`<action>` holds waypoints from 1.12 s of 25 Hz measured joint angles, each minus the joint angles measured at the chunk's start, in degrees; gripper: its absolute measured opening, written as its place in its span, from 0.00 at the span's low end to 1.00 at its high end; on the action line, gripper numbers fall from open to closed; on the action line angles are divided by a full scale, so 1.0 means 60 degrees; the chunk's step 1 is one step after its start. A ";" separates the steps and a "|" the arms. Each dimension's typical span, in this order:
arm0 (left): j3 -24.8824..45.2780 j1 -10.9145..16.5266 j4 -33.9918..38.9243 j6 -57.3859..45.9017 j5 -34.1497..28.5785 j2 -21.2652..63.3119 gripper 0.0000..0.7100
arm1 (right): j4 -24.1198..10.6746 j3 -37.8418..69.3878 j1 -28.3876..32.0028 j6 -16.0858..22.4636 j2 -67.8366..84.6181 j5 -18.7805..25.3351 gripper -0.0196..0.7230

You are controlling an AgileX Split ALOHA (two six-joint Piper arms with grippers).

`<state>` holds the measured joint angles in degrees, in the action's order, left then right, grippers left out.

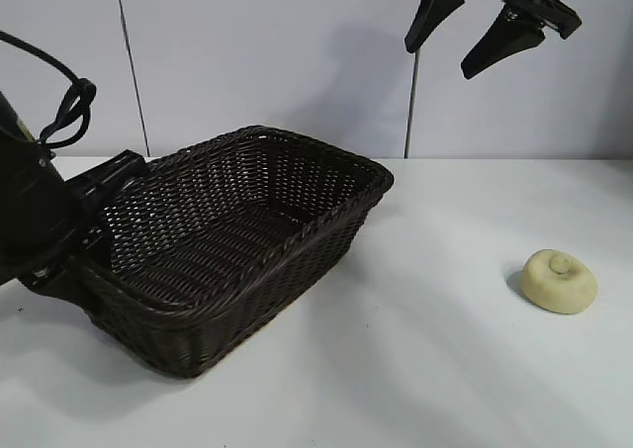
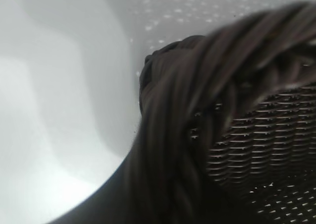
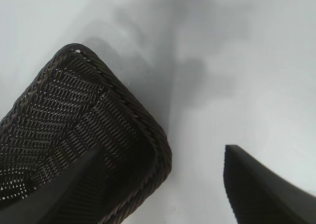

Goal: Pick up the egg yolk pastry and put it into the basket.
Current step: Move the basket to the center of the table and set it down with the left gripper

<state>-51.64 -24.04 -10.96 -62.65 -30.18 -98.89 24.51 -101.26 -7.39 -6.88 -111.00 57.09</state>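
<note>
The egg yolk pastry, a small pale yellow bun with a knob on top, lies on the white table at the right, well apart from the basket. The dark brown wicker basket stands at the centre-left. My left gripper is at the basket's left end, closed on its braided rim, which fills the left wrist view. High above the table hangs my right gripper, open and holding nothing, up and to the left of the pastry. Its two dark fingers frame a corner of the basket below.
The white table stretches between basket and pastry and on toward the front. A pale wall with vertical seams closes the back.
</note>
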 joint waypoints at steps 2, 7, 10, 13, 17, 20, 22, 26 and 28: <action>-0.0193 0.0000 -0.0285 0.0580 -0.0157 0.0000 0.14 | 0.0000 0.0000 0.0000 0.0000 0.0000 0.0000 0.69; -0.0429 0.0441 -0.2149 0.2912 -0.0231 -0.0001 0.14 | 0.0000 0.0000 0.0000 0.0000 0.0000 0.0000 0.69; -0.0429 0.1081 -0.3003 0.4666 -0.0571 -0.0001 0.14 | 0.0000 0.0000 0.0000 0.0000 0.0000 0.0000 0.69; -0.0429 0.1655 -0.3479 0.6235 -0.1021 -0.0001 0.14 | 0.0000 0.0000 0.0000 0.0000 0.0000 0.0000 0.69; -0.0456 0.2163 -0.3628 0.7567 -0.1530 -0.0009 0.14 | 0.0000 0.0000 0.0000 0.0000 0.0000 0.0000 0.69; -0.0779 0.2297 -0.3468 0.8438 -0.1947 -0.0039 0.14 | 0.0000 0.0000 0.0000 0.0000 0.0000 0.0000 0.69; -0.1241 0.2297 -0.3227 0.8807 -0.2242 -0.0057 0.14 | 0.0000 0.0000 0.0000 0.0000 0.0000 0.0000 0.69; -0.2271 0.2297 -0.2401 0.9038 -0.3002 -0.0157 0.14 | 0.0000 0.0000 0.0000 0.0000 0.0000 0.0019 0.69; -0.2845 0.2297 -0.2089 0.9231 -0.3519 -0.0383 0.14 | 0.0000 0.0000 0.0000 0.0000 0.0000 0.0026 0.69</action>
<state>-68.71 -10.26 -23.49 -7.26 -51.29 -101.19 24.51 -101.26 -7.39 -6.88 -111.00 57.25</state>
